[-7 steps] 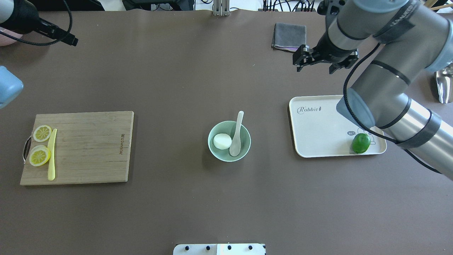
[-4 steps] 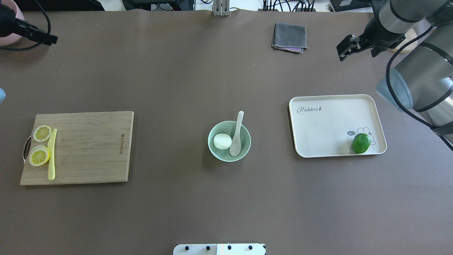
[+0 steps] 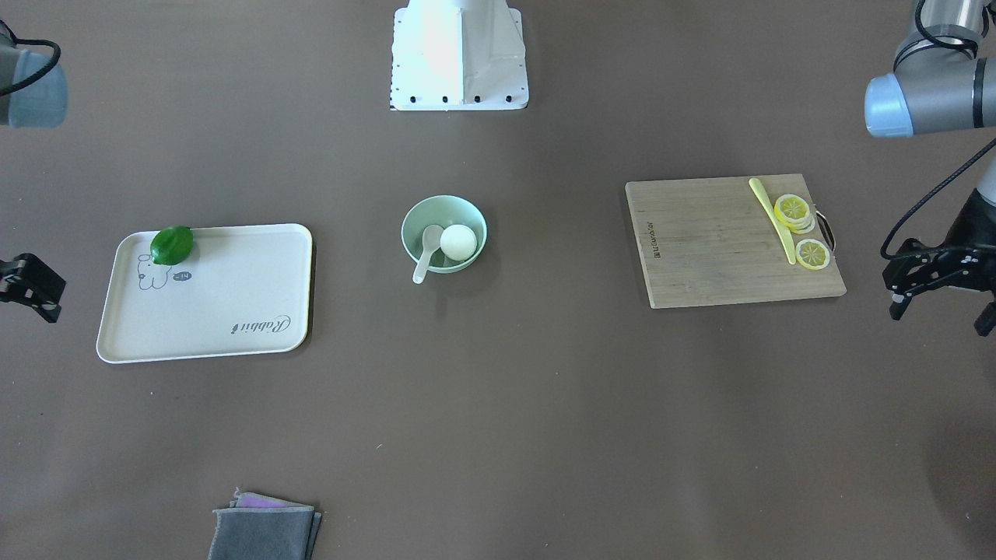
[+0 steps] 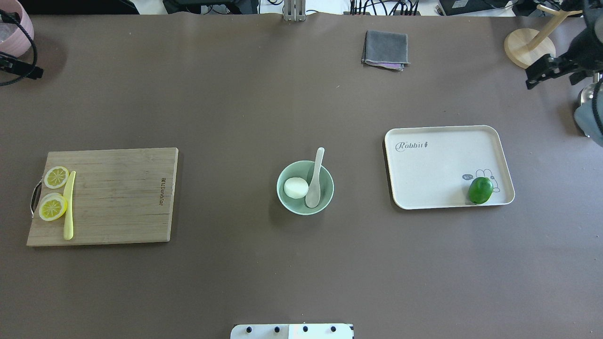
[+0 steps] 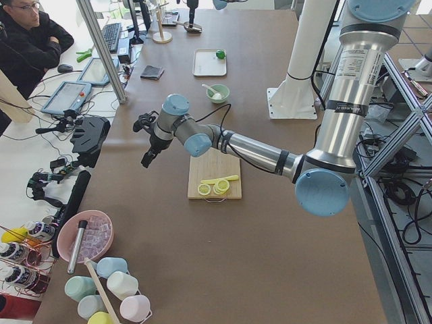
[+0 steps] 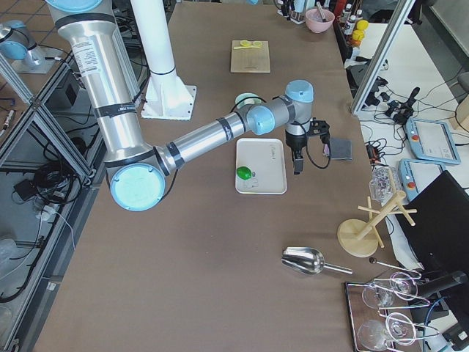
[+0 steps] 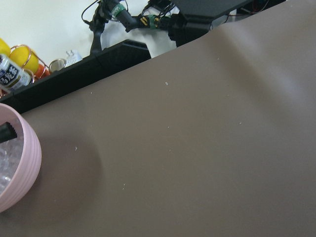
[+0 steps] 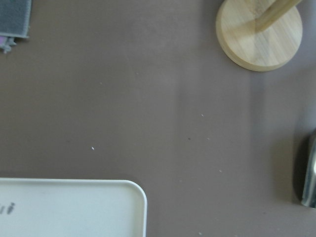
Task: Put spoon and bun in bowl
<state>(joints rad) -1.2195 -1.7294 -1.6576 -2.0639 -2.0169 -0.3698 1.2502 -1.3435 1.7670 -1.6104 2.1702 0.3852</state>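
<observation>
The pale mint-green bowl stands mid-table, also in the front-facing view. The white bun lies in its left half. The white spoon rests in the bowl beside the bun, its handle sticking out over the far rim. My right gripper is open and empty at the far right edge, well away from the bowl. My left gripper is open and empty, over the table's left end beyond the cutting board. Neither wrist view shows fingers.
A wooden cutting board with lemon slices and a yellow knife lies left. A white tray with a green lime lies right. A grey cloth, a wooden stand and a pink bowl sit at the far edge.
My right arm has swung right, from beside the grey cloth to the table's right edge. My left arm has drawn further left, nearly out of view. Bowl, bun and spoon have not moved.
</observation>
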